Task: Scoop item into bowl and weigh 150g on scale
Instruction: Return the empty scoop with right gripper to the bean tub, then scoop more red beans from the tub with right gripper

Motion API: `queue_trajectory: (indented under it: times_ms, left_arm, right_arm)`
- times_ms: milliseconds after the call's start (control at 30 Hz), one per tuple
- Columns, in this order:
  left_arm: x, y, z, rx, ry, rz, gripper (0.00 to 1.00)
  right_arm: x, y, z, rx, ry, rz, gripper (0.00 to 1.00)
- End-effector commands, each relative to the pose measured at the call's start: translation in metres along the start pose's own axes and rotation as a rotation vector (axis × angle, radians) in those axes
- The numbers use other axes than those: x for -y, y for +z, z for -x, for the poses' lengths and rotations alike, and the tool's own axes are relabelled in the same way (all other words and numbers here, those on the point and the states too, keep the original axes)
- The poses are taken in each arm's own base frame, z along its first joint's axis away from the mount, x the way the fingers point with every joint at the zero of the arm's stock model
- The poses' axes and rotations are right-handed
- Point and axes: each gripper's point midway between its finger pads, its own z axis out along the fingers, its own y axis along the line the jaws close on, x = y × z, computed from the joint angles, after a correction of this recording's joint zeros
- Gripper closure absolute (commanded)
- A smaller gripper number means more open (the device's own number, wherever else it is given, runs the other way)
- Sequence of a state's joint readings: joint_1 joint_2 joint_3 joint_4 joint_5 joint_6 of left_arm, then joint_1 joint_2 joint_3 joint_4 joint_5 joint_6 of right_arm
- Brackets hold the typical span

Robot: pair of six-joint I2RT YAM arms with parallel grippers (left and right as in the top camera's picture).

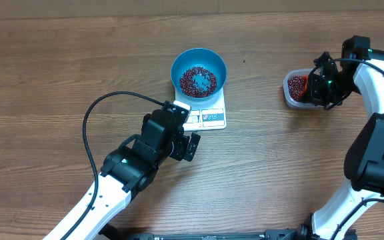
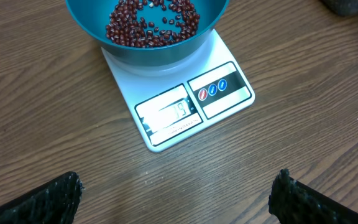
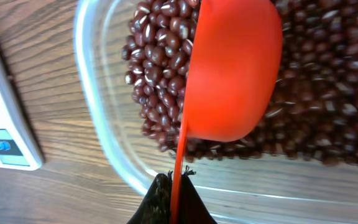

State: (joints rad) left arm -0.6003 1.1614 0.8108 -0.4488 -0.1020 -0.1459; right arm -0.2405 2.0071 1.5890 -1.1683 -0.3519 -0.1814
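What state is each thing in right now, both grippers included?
Left gripper: open, empty, hovering short of the scale.
Right gripper: shut on the red scoop by its handle.
Red scoop: tipped on edge in the clear container, against the beans; load hidden.
Clear container: open, holding beans.
Blue bowl: upright on the scale, beans partly covering its bottom.
Scale: display on, digits unreadable.

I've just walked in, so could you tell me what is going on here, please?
The right end effector is shut on the handle of a red scoop, whose cup is inside a clear container of beans. The blue bowl stands on the white scale with a layer of beans in it. The left end effector hangs open beside the scale, holding nothing.
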Motion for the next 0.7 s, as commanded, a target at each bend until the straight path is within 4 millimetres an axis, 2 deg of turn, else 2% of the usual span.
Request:
queue_trajectory:
  times_ms: [0,133,367,667]
  left_arm:
    - [-0.0039,0.0001,0.0023,0.004,0.007,0.016,0.0]
    - [-0.0039,0.0001,0.0023,0.004,0.007,0.016,0.0]
    - [-0.0039,0.0001,0.0023,0.004,0.007,0.016,0.0]
    - [-0.0039,0.0001,0.0023,0.004,0.007,0.016,0.01]
  right_arm:
    - [-0.0147,0.0104,-0.0063,-0.034,0.009,0.093,0.96]
    - [-0.0194,0.0101,-0.0066,-0.035,0.022,0.132,0.96]
    - [-0.0111,0.0089,-0.0063,-0.032,0.106,0.195,0.96]
    - [-0.0112,0.0027,-0.0039,-0.018,0.173,0.33,0.96]
